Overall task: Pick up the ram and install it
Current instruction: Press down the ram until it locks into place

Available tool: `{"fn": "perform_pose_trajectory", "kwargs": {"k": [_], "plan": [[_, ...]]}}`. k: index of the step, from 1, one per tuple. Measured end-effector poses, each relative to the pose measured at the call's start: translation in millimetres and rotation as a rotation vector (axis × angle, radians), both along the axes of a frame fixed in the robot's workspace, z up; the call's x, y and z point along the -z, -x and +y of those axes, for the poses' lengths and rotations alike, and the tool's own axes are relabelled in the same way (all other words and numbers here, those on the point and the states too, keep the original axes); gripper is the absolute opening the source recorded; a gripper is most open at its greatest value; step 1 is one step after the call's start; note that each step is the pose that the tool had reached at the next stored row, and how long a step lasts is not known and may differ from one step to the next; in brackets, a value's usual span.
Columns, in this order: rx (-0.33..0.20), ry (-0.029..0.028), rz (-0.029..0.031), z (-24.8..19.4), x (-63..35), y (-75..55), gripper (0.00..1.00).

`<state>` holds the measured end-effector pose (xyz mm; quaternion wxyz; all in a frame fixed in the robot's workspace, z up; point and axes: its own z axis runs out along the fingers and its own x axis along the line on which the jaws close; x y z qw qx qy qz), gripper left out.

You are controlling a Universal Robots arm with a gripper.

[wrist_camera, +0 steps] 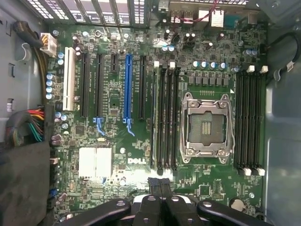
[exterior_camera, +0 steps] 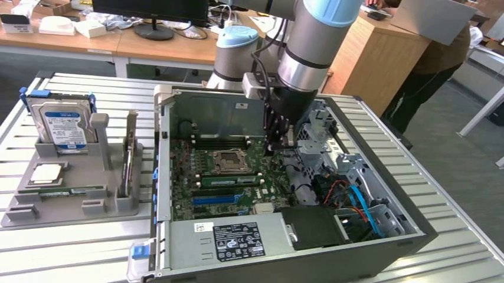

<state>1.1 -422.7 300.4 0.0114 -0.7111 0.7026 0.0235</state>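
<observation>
Lol, my black end effector (exterior_camera: 280,145), pressed together on nothing I can see, hangs mid-frame over the green motherboard (wrist_camera: 117,141), while the thin green ram stick (exterior_camera: 72,190) sits slotted in the grey holder tray (exterior_camera: 63,216), exterior view's lower left, presumably so it's easy to grab.

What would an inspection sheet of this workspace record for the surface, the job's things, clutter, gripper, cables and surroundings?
Surface: slatted metal table carrying an open computer case and a grey tray.
Job's things: green ram stick lies flat in the tray; one memory slot on the motherboard already holds a green ram stick, the others look empty.
Clutter: hard drive standing upright and a square processor chip, both in the tray.
Grippers: gripper shut, hanging over the motherboard inside the case.
Cables: red and blue cables inside the case.
Surroundings: desk, monitor, a person standing behind.
</observation>
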Motion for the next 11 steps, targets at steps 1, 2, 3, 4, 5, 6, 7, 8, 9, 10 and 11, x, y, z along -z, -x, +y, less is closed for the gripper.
{"fn": "perform_pose_trajectory", "kwargs": {"k": [1,2,3,4,5,6,7,8,9,10,11], "plan": [[0.0,0.0,0.0,0.0,0.9,0.0,0.1],[0.0,0.0001,0.0,0.0,1.8,0.0,0.1],[0.0,0.0001,0.0001,0.0,2.6,0.0,0.1],[0.0,0.0001,0.0,0.0,3.5,0.0,0.1],[0.0,0.0001,0.0,0.0,4.4,0.0,0.1],[0.0,0.0,0.0,0.0,5.2,0.0,0.1],[0.0,0.0,0.0,0.0,6.2,0.0,0.1],[0.0,0.0001,0.0,0.0,7.2,0.0,0.1],[0.0,0.0,0.0,0.0,8.3,0.0,0.1],[0.0,0.0001,0.0,0.0,9.3,0.0,0.1],[0.0,0.0001,0.0,0.0,10.4,0.0,0.1]]}}
